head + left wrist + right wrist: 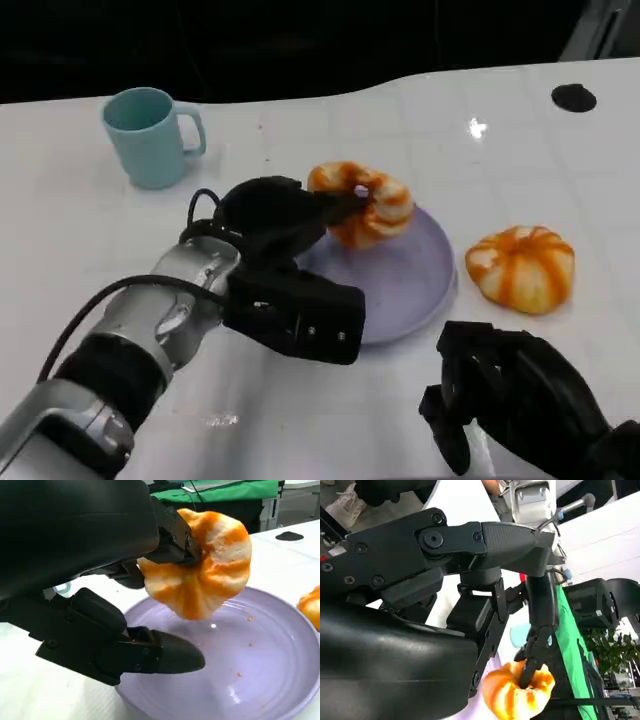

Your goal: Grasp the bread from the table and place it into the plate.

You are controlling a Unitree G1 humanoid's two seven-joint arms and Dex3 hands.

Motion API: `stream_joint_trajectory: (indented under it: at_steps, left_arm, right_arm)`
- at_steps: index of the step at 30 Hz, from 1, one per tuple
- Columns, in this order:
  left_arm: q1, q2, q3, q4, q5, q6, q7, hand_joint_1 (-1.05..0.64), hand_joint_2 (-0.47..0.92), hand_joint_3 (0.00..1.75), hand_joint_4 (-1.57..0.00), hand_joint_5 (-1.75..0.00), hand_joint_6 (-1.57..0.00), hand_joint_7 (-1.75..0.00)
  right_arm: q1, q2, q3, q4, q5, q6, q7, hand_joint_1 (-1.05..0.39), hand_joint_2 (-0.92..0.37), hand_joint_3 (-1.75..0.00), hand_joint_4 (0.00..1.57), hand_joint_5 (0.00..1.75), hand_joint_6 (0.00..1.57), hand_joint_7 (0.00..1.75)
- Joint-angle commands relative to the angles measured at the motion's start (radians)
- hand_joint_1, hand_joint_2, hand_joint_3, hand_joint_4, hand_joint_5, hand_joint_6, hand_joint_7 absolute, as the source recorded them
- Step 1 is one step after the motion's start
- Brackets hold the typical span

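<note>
In the head view, a ring-shaped bread [362, 203], orange and white, hangs on the left hand [275, 215] over the far edge of a lilac plate [410, 285]; the fingers are spread and the bread is raised off the plate. A 2nd bread [521, 266] is seen on the table [80, 235] just right of the plate, apart from it. A teal mug [150, 135] stands well back on the left. The right hand [505, 395] is seen low near the table's front edge, right of the plate, with fingers curled in and nothing in them. In the left wrist view, the bread [205, 567] is caught on an upper finger [172, 537] and hangs clear above the plate [270, 680], where a few crumbs are scattered; a lower finger is stretched out under it, not touching. In the right wrist view, the bread [517, 692] is seen hanging on one of the left hand's fingers [527, 672].
</note>
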Motion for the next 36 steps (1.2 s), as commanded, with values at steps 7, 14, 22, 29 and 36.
stream_joint_trajectory:
  at_steps: [7,14,22,29,36]
  left_arm:
    - [0.035,0.033,0.026,-0.055,-0.044,-0.007,-0.001,-0.85,0.92,0.44,-0.29,-0.45,-0.49,-0.09]
    - [0.041,0.024,0.04,-0.048,-0.054,-0.015,0.057,-0.82,0.92,0.35,-0.14,-1.35,-0.68,-0.7]
    - [0.036,0.024,0.039,-0.043,-0.052,-0.038,0.08,-0.81,0.92,0.34,-0.15,-1.67,-0.53,-1.55]
    - [0.032,0.026,0.038,-0.042,-0.058,-0.046,0.055,-0.79,0.92,0.34,-0.13,-1.04,-0.47,-1.42]
    - [0.049,0.043,0.054,-0.065,-0.092,-0.084,0.033,-0.81,0.92,0.33,-0.2,-0.99,-0.37,-1.14]
  right_arm:
    - [0.003,-0.011,-0.012,-0.006,0.004,-0.006,0.004,-0.92,-0.92,-0.36,1.22,1.63,1.03,1.49]
    - [0.006,-0.01,-0.009,-0.011,-0.001,-0.006,0.001,-0.92,-0.92,-0.36,1.22,1.63,1.03,1.5]
    - [0.007,-0.008,-0.009,-0.017,0.006,0.002,0.001,-0.93,-0.92,-0.35,1.22,1.63,1.03,1.49]
    - [0.005,-0.008,-0.007,-0.015,0.008,-0.002,0.007,-0.92,-0.92,-0.36,1.22,1.63,1.03,1.49]
    - [0.007,-0.006,-0.009,-0.014,0.008,-0.007,0.007,-0.91,-0.92,-0.37,1.22,1.62,1.03,1.49]
